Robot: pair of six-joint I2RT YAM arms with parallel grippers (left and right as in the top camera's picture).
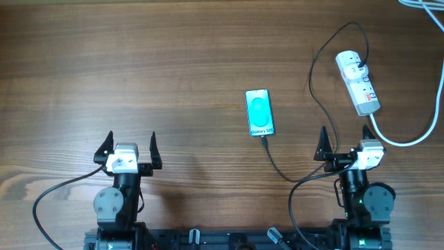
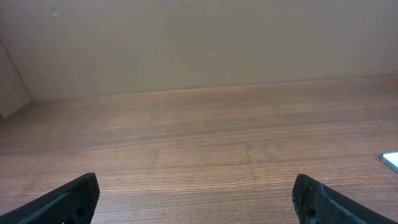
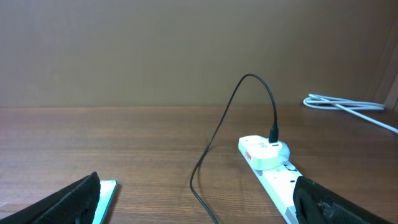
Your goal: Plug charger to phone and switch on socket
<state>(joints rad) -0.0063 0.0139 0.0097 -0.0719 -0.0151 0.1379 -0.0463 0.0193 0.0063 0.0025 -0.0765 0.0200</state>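
Observation:
The phone (image 1: 259, 112) lies flat at the table's middle, screen lit teal. The charger's black cable (image 1: 313, 76) runs from its white adapter (image 1: 354, 68) on the socket (image 1: 362, 89), loops left, passes by my right gripper and ends at the phone's near edge (image 1: 265, 139). I cannot tell if the plug is seated. My right gripper (image 1: 342, 144) is open and empty, near the front edge, between phone and socket. Its wrist view shows the phone's corner (image 3: 106, 191), cable (image 3: 217, 130), adapter (image 3: 264, 151) and socket (image 3: 281, 182). My left gripper (image 1: 130, 142) is open and empty, far left.
A thick white cord (image 1: 409, 139) trails from the socket's near end and curves up the right edge; it also shows in the right wrist view (image 3: 342, 102). The left wrist view shows bare wood between the open fingers (image 2: 196, 205) and the phone's corner (image 2: 390, 160).

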